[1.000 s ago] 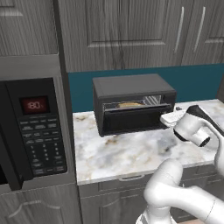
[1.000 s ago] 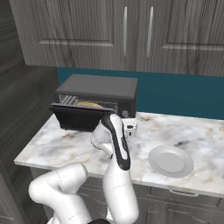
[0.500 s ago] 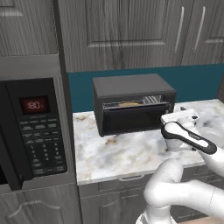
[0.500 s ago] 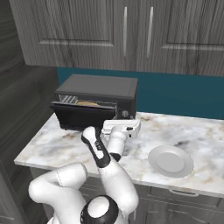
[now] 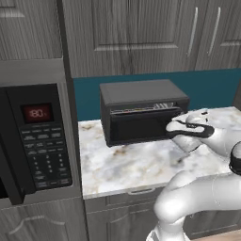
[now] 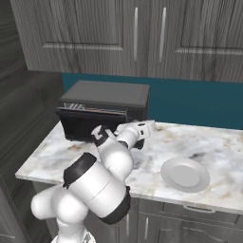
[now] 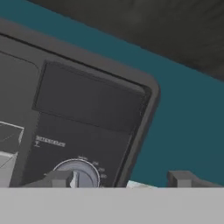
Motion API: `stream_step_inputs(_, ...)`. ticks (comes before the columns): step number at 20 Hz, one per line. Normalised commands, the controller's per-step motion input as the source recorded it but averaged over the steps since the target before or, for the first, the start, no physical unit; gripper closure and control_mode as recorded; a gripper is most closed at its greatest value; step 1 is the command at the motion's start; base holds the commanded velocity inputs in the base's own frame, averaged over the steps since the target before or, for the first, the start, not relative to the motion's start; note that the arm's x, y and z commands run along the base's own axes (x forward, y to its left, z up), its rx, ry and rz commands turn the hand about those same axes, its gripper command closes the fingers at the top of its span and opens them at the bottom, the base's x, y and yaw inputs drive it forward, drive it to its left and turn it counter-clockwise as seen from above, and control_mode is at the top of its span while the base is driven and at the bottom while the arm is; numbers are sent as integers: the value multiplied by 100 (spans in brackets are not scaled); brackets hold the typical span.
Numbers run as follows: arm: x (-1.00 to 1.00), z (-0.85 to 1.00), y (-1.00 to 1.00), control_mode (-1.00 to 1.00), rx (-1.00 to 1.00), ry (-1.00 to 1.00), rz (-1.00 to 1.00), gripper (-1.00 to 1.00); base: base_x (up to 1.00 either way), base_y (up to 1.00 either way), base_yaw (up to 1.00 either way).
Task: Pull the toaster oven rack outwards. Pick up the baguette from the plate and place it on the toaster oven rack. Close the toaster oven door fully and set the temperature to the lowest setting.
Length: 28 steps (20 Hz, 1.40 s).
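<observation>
The toaster oven (image 5: 141,110) sits at the far side of the marble table (image 5: 136,164), against the teal wall. Its door (image 5: 141,127) is almost shut. It leans out a little at the top, so a thin gap shows there. Through that gap you can see the pale wires of the rack (image 5: 143,108) inside. Something tan lies on the rack, but it is too small to tell if it is the baguette.

The white plate (image 6: 185,174) lies on the table to the right of the oven, well apart from it, and it has no food on it.

The hand (image 5: 173,126) is right at the front of the oven, near its right end. In the hand view, its two dark tips (image 7: 59,178) stand wide apart. One tip sits in front of a round knob (image 7: 81,174) on the oven's dark panel. The other tip is off past the oven's edge, in front of the teal wall. I cannot tell if the tip touches the knob.

A big black microwave (image 5: 35,141) with a red display stands at the left.
</observation>
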Motion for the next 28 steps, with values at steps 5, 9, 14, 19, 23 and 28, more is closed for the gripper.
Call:
stream_step_inputs(5,25,23,86,-100,-8,14,-32,-100,0,0,0)
stream_step_inputs(9,0,2,67,-100,-5,0,-65,-100,0,0,0)
stream_step_inputs(14,28,5,82,-100,-8,0,-68,-100,0,0,0)
stream_step_inputs(19,44,26,73,-100,-3,-6,-48,-100,0,0,0)
stream_step_inputs(23,-6,48,12,-100,1,-32,-23,-100,0,0,0)
stream_step_inputs(28,-71,57,-18,-100,10,-28,-2,-100,0,0,0)
